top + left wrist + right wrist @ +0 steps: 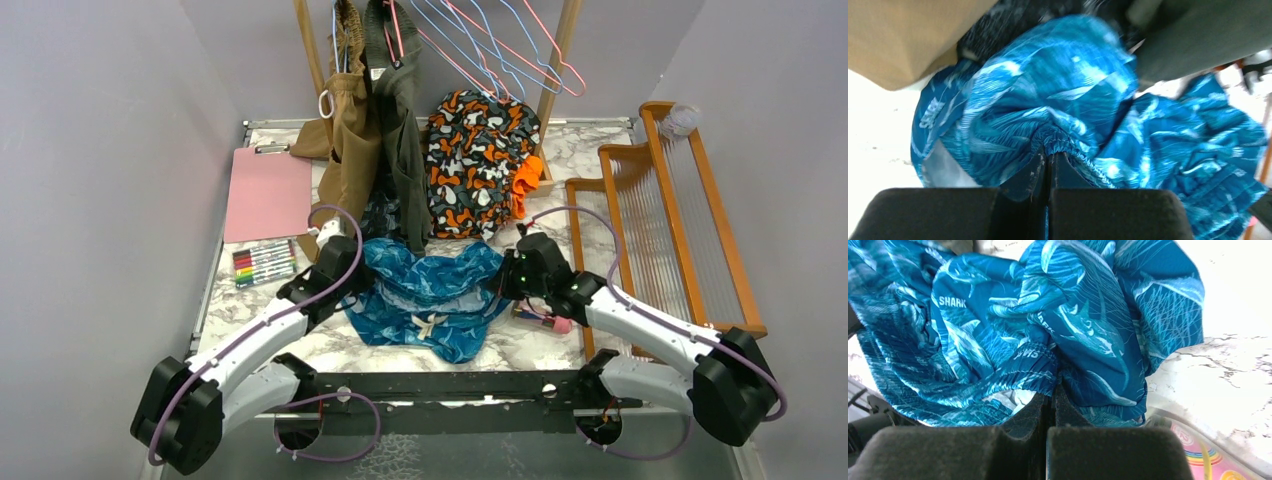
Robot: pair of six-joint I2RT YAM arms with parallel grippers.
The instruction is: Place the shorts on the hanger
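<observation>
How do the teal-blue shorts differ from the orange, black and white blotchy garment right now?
Print: the shiny teal-blue shorts carry a paler shark print with "SHARK" lettering; the orange, black and white blotch-patterned garment looks camouflage-like.
Place: the shorts lie crumpled at the marble table's near middle; the blotch-patterned garment sits farther back.
Hold: the left gripper and right gripper each pinch the shorts' waistband; nothing touches the blotch-patterned garment.
Both are rumpled fabric.
</observation>
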